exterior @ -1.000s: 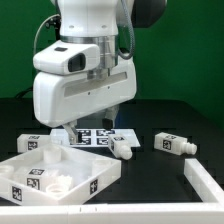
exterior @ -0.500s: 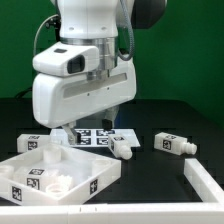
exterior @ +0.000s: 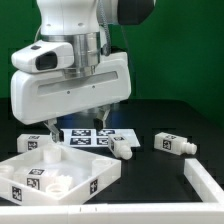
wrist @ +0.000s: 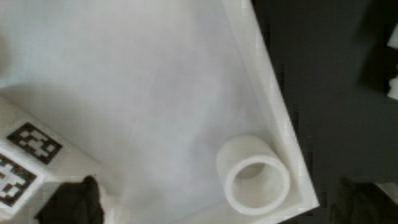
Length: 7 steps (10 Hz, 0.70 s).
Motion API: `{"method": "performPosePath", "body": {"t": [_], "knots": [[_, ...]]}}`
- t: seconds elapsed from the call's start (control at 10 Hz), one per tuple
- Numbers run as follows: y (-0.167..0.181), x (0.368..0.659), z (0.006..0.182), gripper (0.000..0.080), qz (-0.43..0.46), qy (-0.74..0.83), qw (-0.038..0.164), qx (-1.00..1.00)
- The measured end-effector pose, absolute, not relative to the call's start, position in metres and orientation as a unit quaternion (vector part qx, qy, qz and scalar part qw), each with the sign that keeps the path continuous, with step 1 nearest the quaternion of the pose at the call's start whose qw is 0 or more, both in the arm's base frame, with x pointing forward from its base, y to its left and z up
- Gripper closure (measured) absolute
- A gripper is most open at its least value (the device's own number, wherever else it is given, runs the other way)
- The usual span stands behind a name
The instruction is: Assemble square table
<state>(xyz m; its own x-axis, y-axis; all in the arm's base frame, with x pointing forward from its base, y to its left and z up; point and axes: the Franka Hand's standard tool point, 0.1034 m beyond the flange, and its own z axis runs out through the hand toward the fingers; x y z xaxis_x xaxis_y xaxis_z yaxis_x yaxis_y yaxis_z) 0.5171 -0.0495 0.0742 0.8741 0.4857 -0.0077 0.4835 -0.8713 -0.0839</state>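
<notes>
The white square table top [exterior: 62, 164] lies at the front on the exterior view's left, its round corner sockets facing up. My gripper [exterior: 76, 124] hangs open just above its far edge, with nothing between the fingers. The wrist view is filled by the table top [wrist: 143, 90], with one corner socket [wrist: 254, 180] lying between my dark fingertips [wrist: 71, 200]; the gripper [wrist: 217, 206] holds nothing. Three small white legs with tags lie on the black table: one [exterior: 30, 143] by the top's far corner, one [exterior: 119, 148] in the middle, one [exterior: 173, 144] toward the exterior view's right.
The marker board [exterior: 97, 135] lies flat behind the table top, partly under the gripper. A white block edge [exterior: 206, 184] sits at the front on the exterior view's right. The big white robot arm [exterior: 70, 80] fills the upper middle.
The arm has swung toward the exterior view's left, so the gripper now hangs over the table top's far edge. Its fingers stayed open. The parts have not moved.
</notes>
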Motion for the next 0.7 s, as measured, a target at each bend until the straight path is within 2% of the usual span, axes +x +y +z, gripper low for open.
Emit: {"method": "performPosePath", "body": {"t": [0.1,0.2,0.4,0.6,0.7], "knots": [[-0.05,0.517,0.074,0.015,0.015,-0.238,0.039,-0.97],[-0.056,0.518,0.075,0.015,0.015,-0.153,0.04,-0.987],[-0.067,0.521,0.074,0.015,-0.008,-0.011,0.026,-1.0],[-0.077,0.518,0.072,0.015,-0.015,0.039,0.043,-0.998],[-0.073,0.518,0.072,0.015,-0.013,0.07,0.044,-0.996]]}}
